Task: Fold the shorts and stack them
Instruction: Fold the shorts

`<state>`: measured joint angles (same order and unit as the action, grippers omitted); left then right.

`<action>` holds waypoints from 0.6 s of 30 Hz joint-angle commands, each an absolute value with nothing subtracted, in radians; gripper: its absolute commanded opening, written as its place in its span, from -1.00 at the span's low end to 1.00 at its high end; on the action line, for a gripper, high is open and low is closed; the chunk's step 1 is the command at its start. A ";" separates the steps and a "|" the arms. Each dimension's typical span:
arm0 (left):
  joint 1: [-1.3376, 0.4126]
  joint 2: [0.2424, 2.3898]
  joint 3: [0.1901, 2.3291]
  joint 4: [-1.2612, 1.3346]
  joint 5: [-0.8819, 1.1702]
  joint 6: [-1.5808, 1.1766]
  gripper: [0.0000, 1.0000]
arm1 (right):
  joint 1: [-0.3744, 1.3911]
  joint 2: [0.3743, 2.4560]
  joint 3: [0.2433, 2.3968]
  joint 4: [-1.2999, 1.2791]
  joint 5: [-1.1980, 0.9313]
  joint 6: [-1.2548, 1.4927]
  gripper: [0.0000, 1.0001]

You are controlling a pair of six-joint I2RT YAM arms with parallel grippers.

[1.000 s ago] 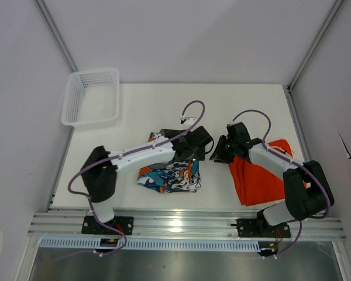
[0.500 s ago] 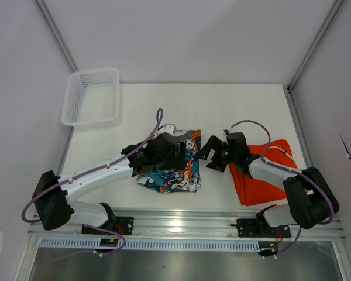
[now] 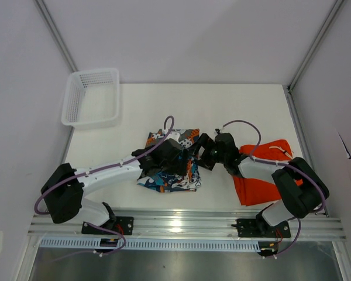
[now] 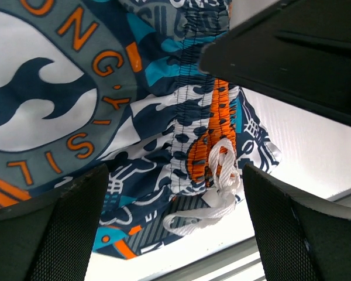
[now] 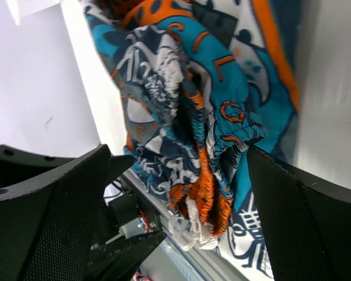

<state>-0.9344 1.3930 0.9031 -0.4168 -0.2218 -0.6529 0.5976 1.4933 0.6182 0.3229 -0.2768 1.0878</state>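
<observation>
The patterned shorts (image 3: 171, 181) lie folded at the table's centre, blue, orange and white with a round emblem (image 4: 41, 111). My left gripper (image 3: 181, 161) hovers open over their right part. In its wrist view the jaws (image 4: 175, 231) straddle the gathered waistband (image 4: 190, 140) and the white drawstring (image 4: 221, 175). My right gripper (image 3: 200, 156) is open at the same right edge. Its wrist view shows the bunched waistband (image 5: 213, 158) between the open jaws (image 5: 175, 216). The orange shorts (image 3: 263, 178) lie flat at the right, under the right arm.
A white mesh basket (image 3: 92, 96) stands at the back left of the white table (image 3: 234, 105). The aluminium rail (image 3: 181, 222) runs along the near edge, just beyond the patterned shorts. The two grippers are almost touching each other.
The right gripper moved left from beside the orange shorts to the patterned shorts' right edge. The left arm swung low, and its gripper shifted nearer over the same shorts.
</observation>
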 commanded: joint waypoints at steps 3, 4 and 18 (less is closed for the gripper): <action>-0.954 1.437 0.911 -0.351 -0.235 -0.629 0.90 | 0.612 1.542 0.670 0.344 -0.196 1.075 0.99; -0.959 1.442 0.914 -0.348 -0.236 -0.627 0.90 | 0.614 1.546 0.672 0.342 -0.187 1.074 0.99; -0.982 1.555 0.922 -0.307 -0.261 -0.637 0.79 | 0.617 1.520 0.678 0.275 -0.138 1.009 0.92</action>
<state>-0.9703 1.5406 0.9031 -0.3496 -0.2340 -0.6453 0.6136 1.5486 0.6441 0.2852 -0.1745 1.0416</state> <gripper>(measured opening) 0.897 0.966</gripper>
